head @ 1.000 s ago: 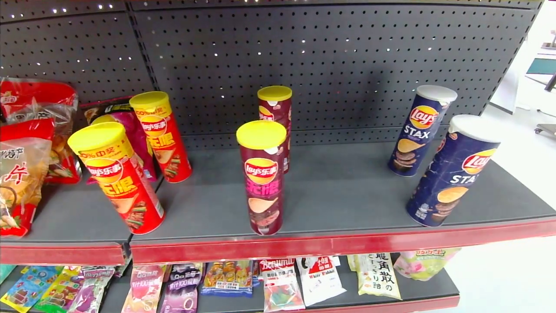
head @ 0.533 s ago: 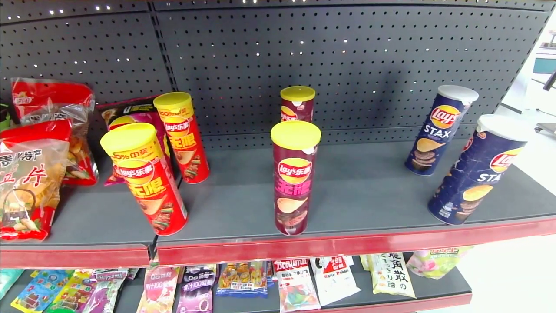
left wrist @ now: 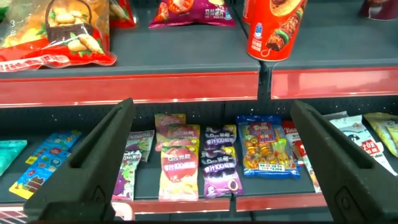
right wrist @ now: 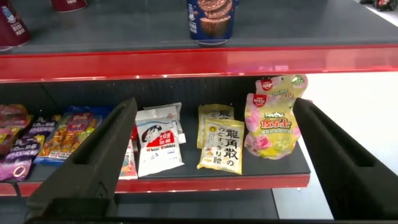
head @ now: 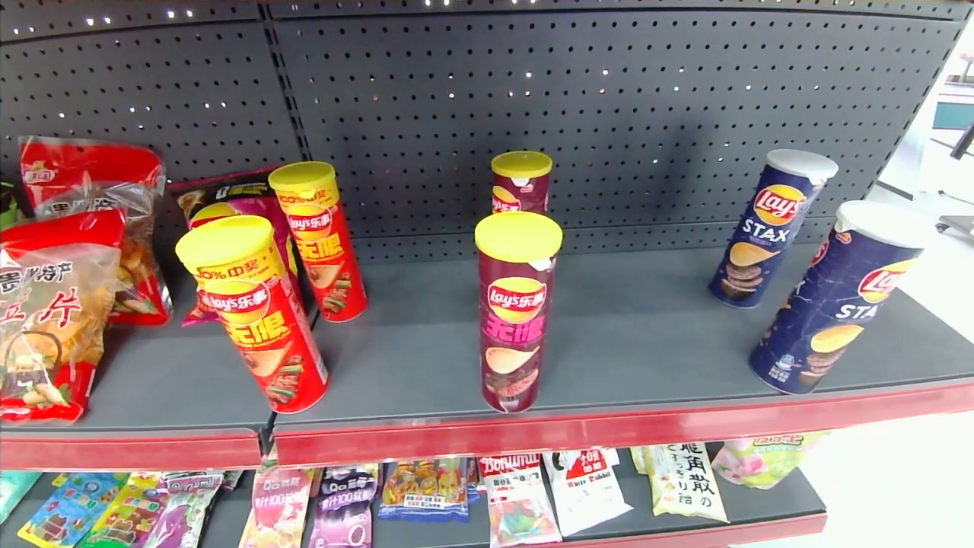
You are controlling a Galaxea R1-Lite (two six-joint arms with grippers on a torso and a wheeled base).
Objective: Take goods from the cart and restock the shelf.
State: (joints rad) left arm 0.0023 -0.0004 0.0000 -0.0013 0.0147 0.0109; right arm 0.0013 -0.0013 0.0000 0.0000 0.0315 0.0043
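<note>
The grey shelf (head: pixel 647 335) with its red front edge carries two red chip cans (head: pixel 255 312), two maroon chip cans (head: pixel 516 312) and two blue chip cans (head: pixel 837 301), all upright. My left gripper (left wrist: pixel 211 109) is open and empty, in front of the lower shelf below the front red can (left wrist: pixel 273 31). My right gripper (right wrist: pixel 215 104) is also open and empty, in front of the lower shelf below the front blue can (right wrist: pixel 211 22).
Snack bags (head: pixel 53 320) fill the shelf's left end. Between the maroon and blue cans lies bare shelf. The lower shelf holds flat candy packets (left wrist: pixel 217 168), a white packet (right wrist: pixel 158 146) and a pink-green pouch (right wrist: pixel 273 118). A pegboard wall (head: pixel 609 114) backs the shelf.
The head camera swung left a second ago, so everything sits further right in the picture. Since half a second ago nothing has moved.
</note>
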